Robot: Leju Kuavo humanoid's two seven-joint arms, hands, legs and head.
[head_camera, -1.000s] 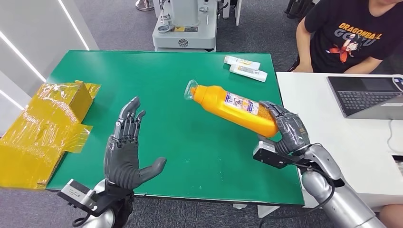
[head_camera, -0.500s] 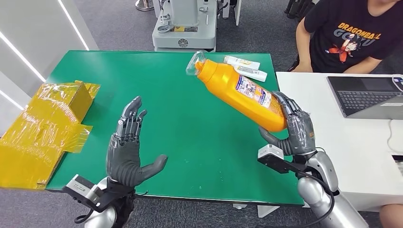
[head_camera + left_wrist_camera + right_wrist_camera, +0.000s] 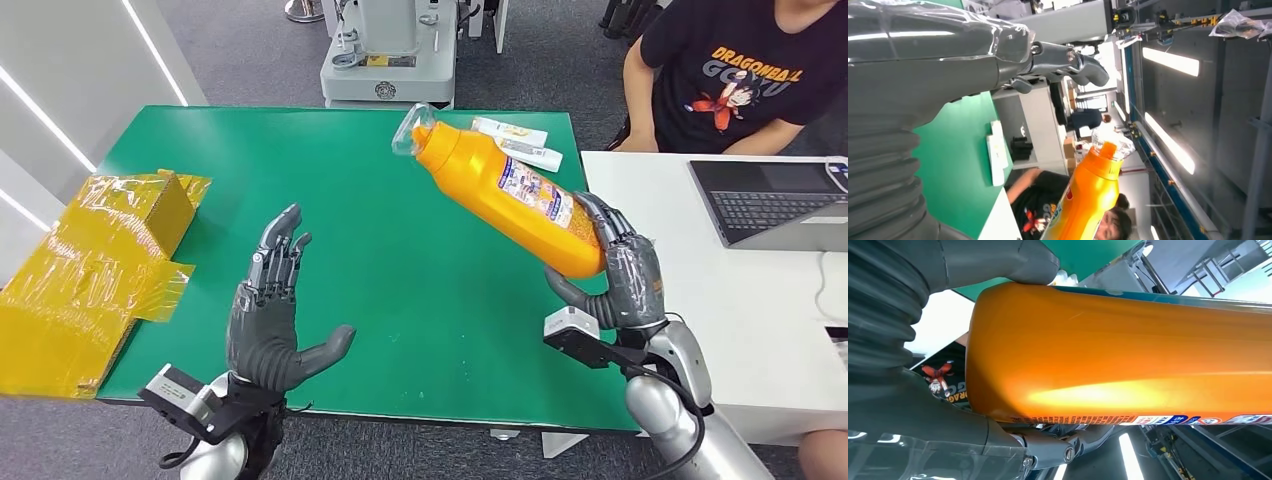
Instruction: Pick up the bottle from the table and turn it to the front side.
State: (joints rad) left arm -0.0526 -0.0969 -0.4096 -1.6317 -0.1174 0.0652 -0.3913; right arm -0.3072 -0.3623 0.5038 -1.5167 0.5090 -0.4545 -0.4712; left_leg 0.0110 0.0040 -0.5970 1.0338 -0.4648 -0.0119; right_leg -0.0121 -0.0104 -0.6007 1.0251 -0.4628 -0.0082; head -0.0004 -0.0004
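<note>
Nearest the robot, over the table's (image 3: 400, 330) front edge toward its left corner, the left hand (image 3: 268, 325) hung palm inward with its fingers (image 3: 275, 258) spread wide and straight, the thumb stuck out to the side, holding nothing. Over the front right corner, the right hand (image 3: 612, 275) gripped the orange bottle (image 3: 505, 200) around its base, fingers wrapped over the label side and thumb beneath. The bottle was lifted clear of the green surface and tilted, its base low in the hand and its neck rising toward the far edge; a clear plastic wrap (image 3: 411, 130) covered the cap. A printed label (image 3: 535, 190) faced upward along its body. From the right wrist the bottle's smooth orange side (image 3: 1128, 355) pressed against the palm, with a strip of label print along one edge.

At the table's left edge lay a crumpled yellow box (image 3: 95, 260), partly hanging off the surface. Near the far right corner, two small white tubes (image 3: 517, 143) lay side by side, just behind the bottle's neck. Beside the right edge stood a white desk (image 3: 700, 290) carrying an open laptop (image 3: 765, 205), and a person in a black printed shirt (image 3: 745, 75) sat behind it. Beyond the far edge stood a grey machine base (image 3: 385, 60).
</note>
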